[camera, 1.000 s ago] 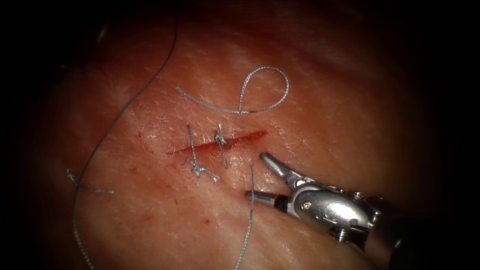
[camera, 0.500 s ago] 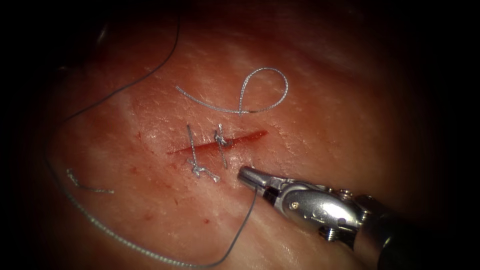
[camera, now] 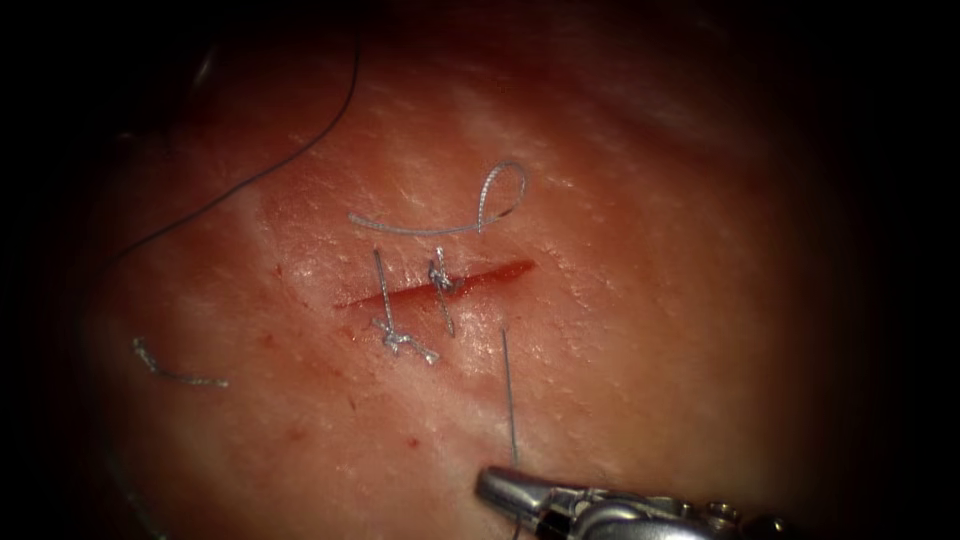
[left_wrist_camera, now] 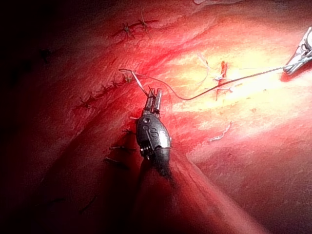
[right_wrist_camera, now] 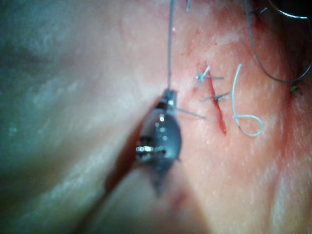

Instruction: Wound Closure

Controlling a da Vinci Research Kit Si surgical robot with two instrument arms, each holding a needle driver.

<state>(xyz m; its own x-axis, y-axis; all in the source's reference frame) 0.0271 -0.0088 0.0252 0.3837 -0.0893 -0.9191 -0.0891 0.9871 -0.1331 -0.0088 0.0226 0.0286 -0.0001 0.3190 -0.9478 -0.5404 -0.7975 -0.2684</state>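
1. Looking down through the endoscope view, the right tool [camera: 497,487] sits at the lower edge with its jaws closed on the thread [camera: 509,395]. A taut strand rises from the jaws to a point in the tissue [camera: 650,330] just below the right part of the cut [camera: 435,285]. Two stitches [camera: 410,300] cross the cut's left and middle parts, with knots and short tails. Above the cut the thread forms a small loop [camera: 500,195], and a darker run of it curves away to the upper left. A cut end of thread [camera: 175,368] lies well to the left of the cut. Red fluid fills the cut. I cannot make out the needle.

2. In the left wrist view, the left tool [left_wrist_camera: 155,97] hovers over the tissue [left_wrist_camera: 253,146], well away from the cut [left_wrist_camera: 222,78]. Its jaws stand narrow, and whether they grip anything I cannot tell; the thread [left_wrist_camera: 195,93] passes just beside their tips. The right tool [left_wrist_camera: 298,61] holds the strand pulled straight from the stitched cut.

3. In the right wrist view, the right tool [right_wrist_camera: 168,97] has its jaws clamped on the thread [right_wrist_camera: 169,44], which runs straight away from them. Beside it lie the cut [right_wrist_camera: 217,109], its two stitches [right_wrist_camera: 209,85] and the pale loop [right_wrist_camera: 246,122].
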